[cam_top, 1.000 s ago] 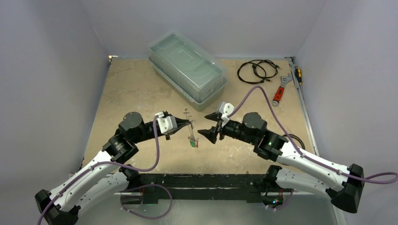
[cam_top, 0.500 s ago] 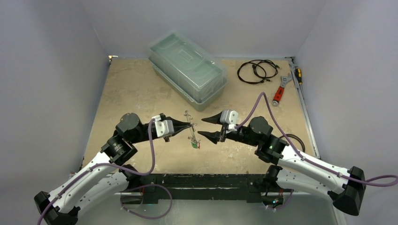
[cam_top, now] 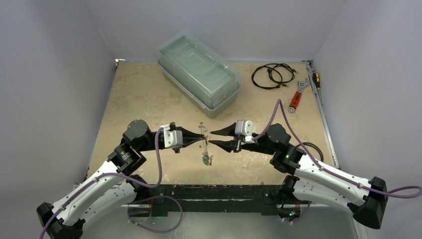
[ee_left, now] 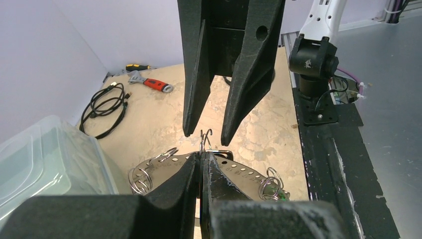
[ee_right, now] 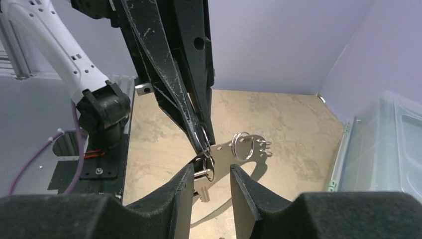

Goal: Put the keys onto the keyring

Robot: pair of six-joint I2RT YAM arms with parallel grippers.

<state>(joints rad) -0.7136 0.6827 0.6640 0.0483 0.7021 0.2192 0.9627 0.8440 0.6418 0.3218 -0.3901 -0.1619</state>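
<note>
Mid-threading: clamps keyring [ee_left: 242, 175] in left gripper [ee_left: 201, 158]; poises right gripper [ee_left: 204, 133] beside keyring (parted, empty). Next, probably: grip keyring.

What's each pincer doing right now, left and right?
Left pincer: closed on the keyring.
Right pincer: open, holding nothing, tips close to the keyring.
</note>
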